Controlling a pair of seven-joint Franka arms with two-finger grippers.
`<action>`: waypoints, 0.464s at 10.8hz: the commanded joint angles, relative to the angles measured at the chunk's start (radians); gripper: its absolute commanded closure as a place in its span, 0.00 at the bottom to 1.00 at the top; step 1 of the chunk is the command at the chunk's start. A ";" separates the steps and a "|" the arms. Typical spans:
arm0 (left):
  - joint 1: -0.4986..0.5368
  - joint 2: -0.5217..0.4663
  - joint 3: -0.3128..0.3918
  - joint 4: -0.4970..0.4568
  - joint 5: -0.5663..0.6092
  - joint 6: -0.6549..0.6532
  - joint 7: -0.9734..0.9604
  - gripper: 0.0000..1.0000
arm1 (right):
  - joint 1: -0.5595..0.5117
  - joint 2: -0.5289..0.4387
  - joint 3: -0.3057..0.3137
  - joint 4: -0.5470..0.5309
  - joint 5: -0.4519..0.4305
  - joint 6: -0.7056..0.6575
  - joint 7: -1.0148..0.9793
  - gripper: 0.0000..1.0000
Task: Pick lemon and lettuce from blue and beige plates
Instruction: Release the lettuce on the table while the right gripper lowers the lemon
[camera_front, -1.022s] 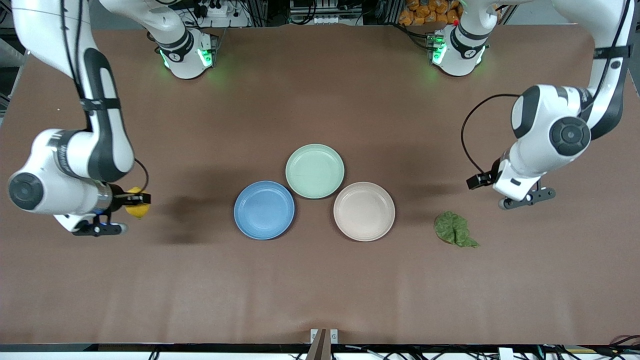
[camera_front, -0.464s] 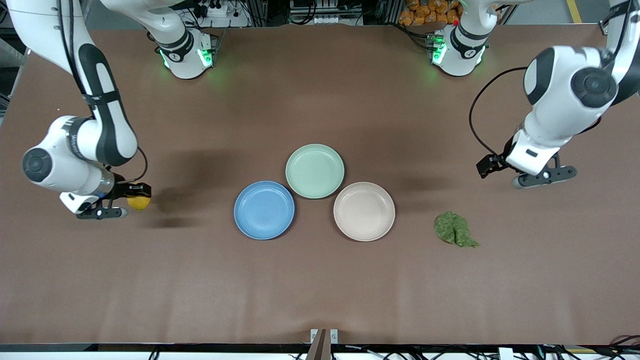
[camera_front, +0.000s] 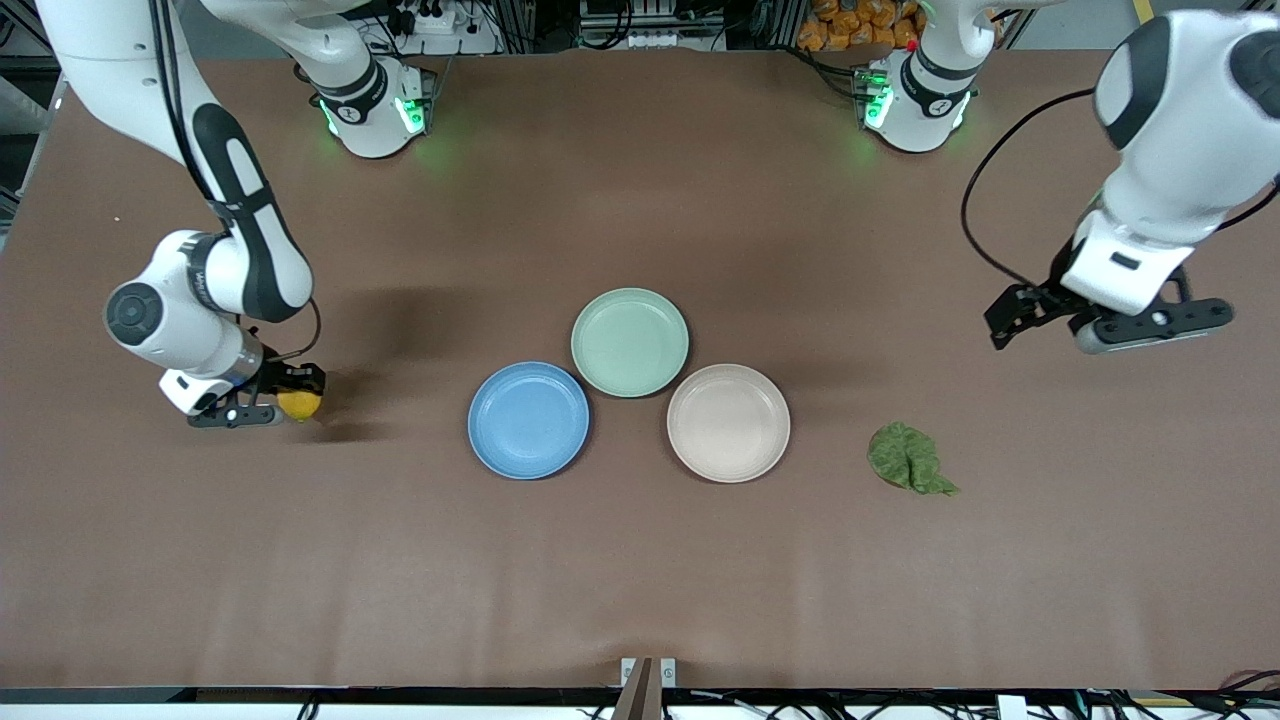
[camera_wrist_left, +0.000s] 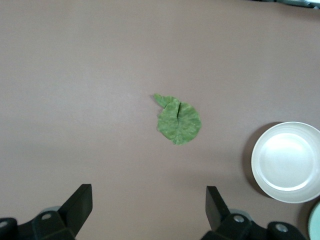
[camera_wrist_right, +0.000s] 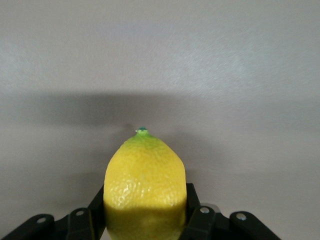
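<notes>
While clamped in the right gripper (camera_wrist_right: 145, 220), lemon (camera_wrist_right: 145, 187) pebbled, green-tipped, bright yellow

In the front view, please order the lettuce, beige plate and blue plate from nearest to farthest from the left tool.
From the open left tool:
1. Lettuce, on the table toward the left arm's end.
2. Beige plate, beside the green plate.
3. Blue plate, toward the right arm's end.

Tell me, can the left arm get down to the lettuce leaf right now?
Probably yes. The left end effector hangs open above bare table, and the lettuce lies flat beside the beige plate with nothing on or over it.
</notes>
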 joint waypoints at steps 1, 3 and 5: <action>0.024 0.012 -0.015 0.113 -0.027 -0.131 0.120 0.00 | -0.021 0.010 0.022 -0.009 -0.009 0.034 -0.003 0.64; 0.037 0.018 -0.013 0.216 -0.083 -0.276 0.134 0.00 | -0.020 0.012 0.022 -0.005 -0.009 0.027 0.004 0.26; 0.037 0.025 -0.013 0.291 -0.084 -0.408 0.137 0.00 | -0.020 -0.008 0.020 0.005 -0.009 -0.005 0.007 0.00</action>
